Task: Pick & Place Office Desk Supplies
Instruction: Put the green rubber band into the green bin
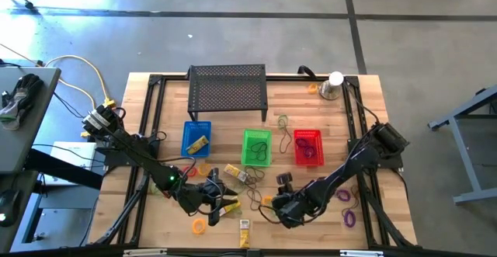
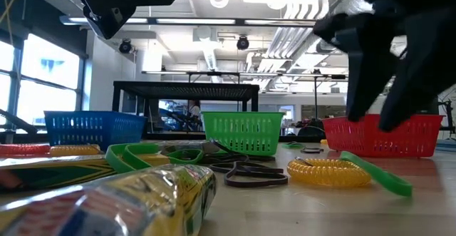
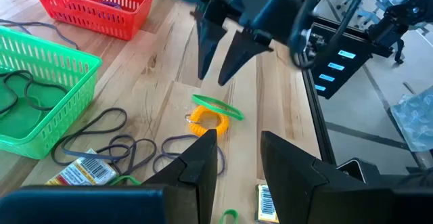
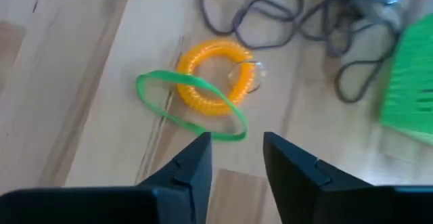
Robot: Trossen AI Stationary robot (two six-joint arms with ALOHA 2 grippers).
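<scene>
An orange coil ring [image 4: 213, 75] lies on the wood with a thin green loop [image 4: 189, 105] across it; both also show in the left wrist view [image 3: 208, 121]. My right gripper [image 4: 237, 149] hovers open just above them and touches nothing. It shows in the left wrist view [image 3: 223, 55] pointing down at the ring. My left gripper [image 3: 237, 156] is open and empty, a short way to the ring's left, near the table's front [image 1: 227, 203]. Dark loops [image 3: 115, 149] lie on the table beside the ring. Yellow blocks [image 1: 235, 173] lie near the green basket.
Blue [image 1: 196, 138], green [image 1: 257, 147] and red [image 1: 308, 147] baskets stand in a row mid-table. A black mesh shelf [image 1: 227, 92] and a silver cup with a white ball [image 1: 334, 86] stand at the back. Purple loops [image 1: 347, 206] lie front right. A yellow block [image 1: 245, 227] and another orange ring [image 1: 199, 226] lie at the front.
</scene>
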